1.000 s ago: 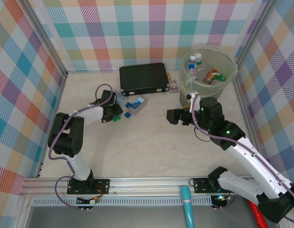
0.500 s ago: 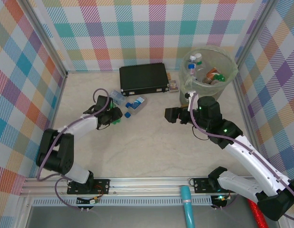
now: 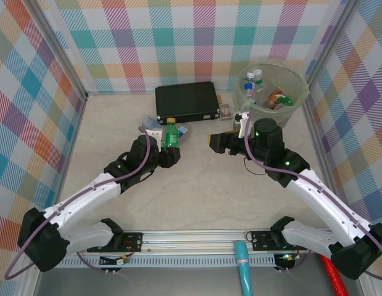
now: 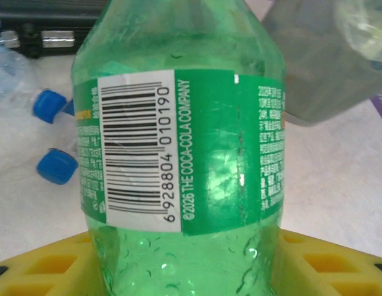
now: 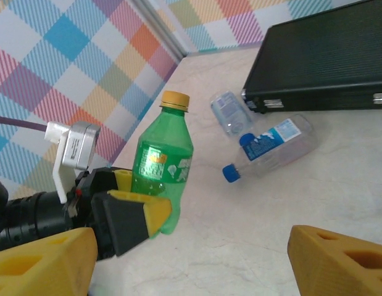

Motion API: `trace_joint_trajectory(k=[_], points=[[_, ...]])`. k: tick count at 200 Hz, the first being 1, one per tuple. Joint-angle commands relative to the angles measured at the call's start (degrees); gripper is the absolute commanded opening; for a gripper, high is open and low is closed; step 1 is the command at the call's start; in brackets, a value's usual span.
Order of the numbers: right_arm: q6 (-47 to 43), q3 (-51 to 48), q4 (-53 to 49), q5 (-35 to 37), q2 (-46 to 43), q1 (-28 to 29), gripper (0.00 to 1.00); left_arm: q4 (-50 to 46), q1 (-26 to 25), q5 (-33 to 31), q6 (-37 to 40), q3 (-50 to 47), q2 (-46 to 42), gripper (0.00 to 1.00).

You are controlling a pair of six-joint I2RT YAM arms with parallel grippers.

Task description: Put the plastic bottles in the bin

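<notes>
The left gripper [image 3: 168, 153] is clamped low on an upright green bottle [image 3: 171, 132]. 2 clear bottles [image 5: 272, 144] lie beside the black case [image 3: 186, 102]. The right gripper [image 3: 215, 143] hangs open and empty, between that bottle and the bin [image 3: 300, 84]. Likely risks: the low grip lets the bottle tip, or it strikes the right gripper.

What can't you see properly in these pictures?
- Green bottle: in the left wrist view, its cap and base are cut off by the top and bottom edges.
- Bottles in the bin: in the top external view, too small and piled up to count.
- Clear bottles: in the top external view, partly hidden behind the green bottle and the left gripper.
</notes>
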Motion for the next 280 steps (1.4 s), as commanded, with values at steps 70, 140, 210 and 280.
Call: trace_joint_trajectory(k=[70, 140, 210, 280], points=[[3.7, 12.4, -0.1, -16.9, 13.4, 0.4, 0.66, 0.9, -9.9, -0.9, 6.0, -2.2, -9.1, 0.59], [5.7, 18.3, 0.2, -21.2, 22.1, 0.7, 0.59, 0.7, -13.6, -0.5, 6.3, -3.0, -10.7, 0.59], [3.9, 20.4, -2.2, -21.8, 25.2, 2.3, 0.47, 0.1, -14.3, -0.8, 7.2, -2.3, -11.0, 0.58], [2.4, 19.7, -3.1, -17.7, 22.0, 2.4, 0.31, -0.1, -14.3, -1.8, 6.9, -2.1, -10.3, 0.71]])
